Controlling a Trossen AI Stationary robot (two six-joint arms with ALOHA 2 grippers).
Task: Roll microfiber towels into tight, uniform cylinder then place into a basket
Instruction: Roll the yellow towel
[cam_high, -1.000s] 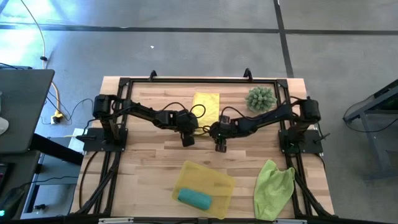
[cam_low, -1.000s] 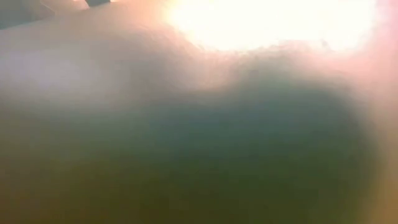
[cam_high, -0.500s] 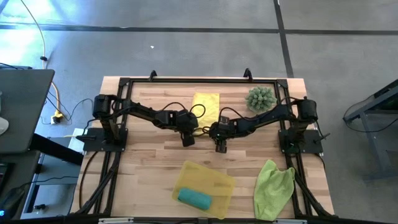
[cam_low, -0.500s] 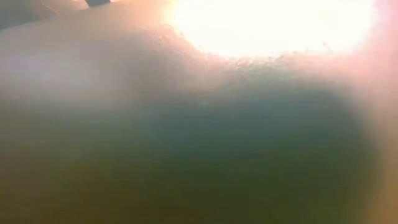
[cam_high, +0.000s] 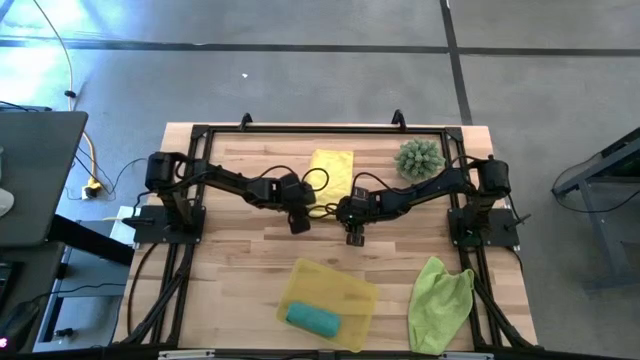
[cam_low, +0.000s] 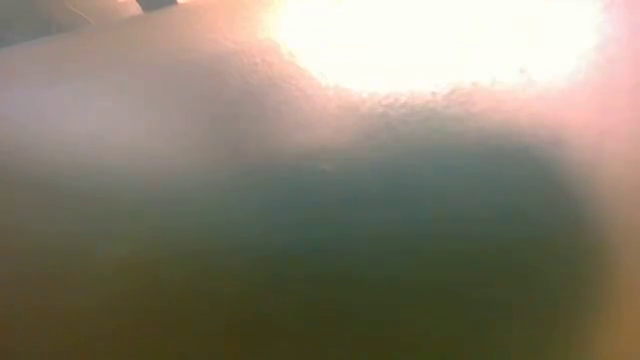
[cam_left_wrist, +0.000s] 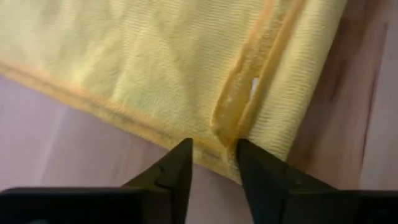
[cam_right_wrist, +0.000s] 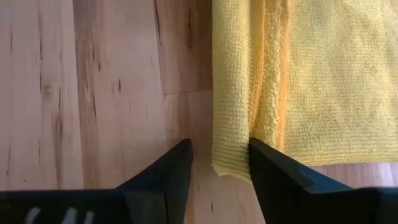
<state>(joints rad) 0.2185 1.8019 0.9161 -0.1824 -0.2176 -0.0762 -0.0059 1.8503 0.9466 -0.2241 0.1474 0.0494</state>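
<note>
The bright yellow towel (cam_high: 331, 170) lies flat at the far middle of the table, with a narrow strip folded over along its near edge (cam_right_wrist: 231, 93). My left gripper (cam_high: 308, 210) stands open at that edge's left end, the hem (cam_left_wrist: 214, 152) between its fingertips. My right gripper (cam_high: 345, 212) stands open at the right end, its fingers on either side of the folded strip's corner (cam_right_wrist: 229, 163). The yellow basket (cam_high: 345, 285) sits at the near middle, holding a rolled teal towel (cam_high: 313, 319). A lime green towel (cam_high: 440, 300) lies crumpled at the near right. My left gripper comes slanting down at the towel's near edge; one fingertip (cam_left_wrist: 249, 158) stands at the folded ridge (cam_left_wrist: 233, 118), and I cannot tell whether it touches. My right gripper also slants down; one fingertip (cam_right_wrist: 264, 158) overlaps the strip's inner side (cam_right_wrist: 264, 124), and whether they touch I cannot tell.
A spiky green plant (cam_high: 420, 158) stands at the far right, close beside the yellow towel. Black frame rails (cam_high: 300, 128) run along the table's edges. Bare wood (cam_high: 240, 250) lies between the grippers and the basket.
</note>
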